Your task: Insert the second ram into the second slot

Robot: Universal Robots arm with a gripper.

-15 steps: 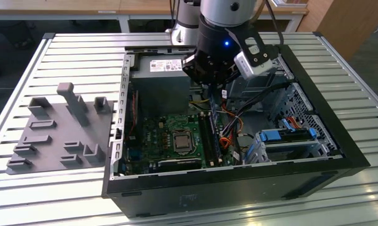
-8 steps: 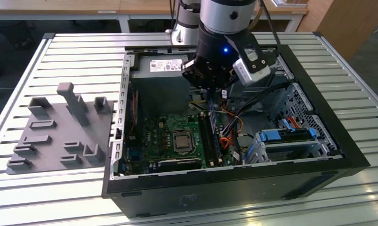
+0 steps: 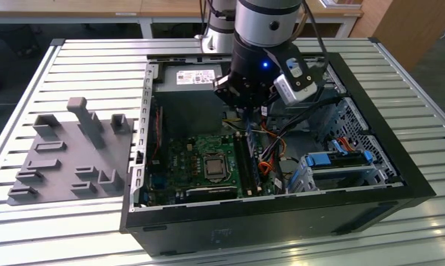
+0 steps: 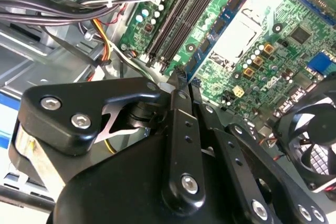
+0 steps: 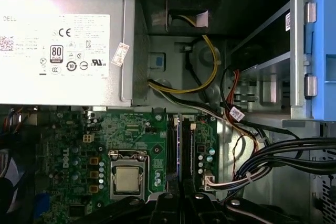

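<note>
In the second wrist view the second ram [image 4: 207, 40] runs into the gripper [image 4: 184, 80], its near end lost between the closed fingers [image 4: 178, 129] — whether it is fully seated cannot be told. A fan [image 4: 310, 129] is cut off by the picture's edge. In the exterior view the second ram partly hides the far ends of the memory slots [image 3: 246, 166].

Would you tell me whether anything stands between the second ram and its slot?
Nothing visible does: the second ram lies along the memory slots at the tip of the gripper; the cable bundle runs off to one side.
</note>
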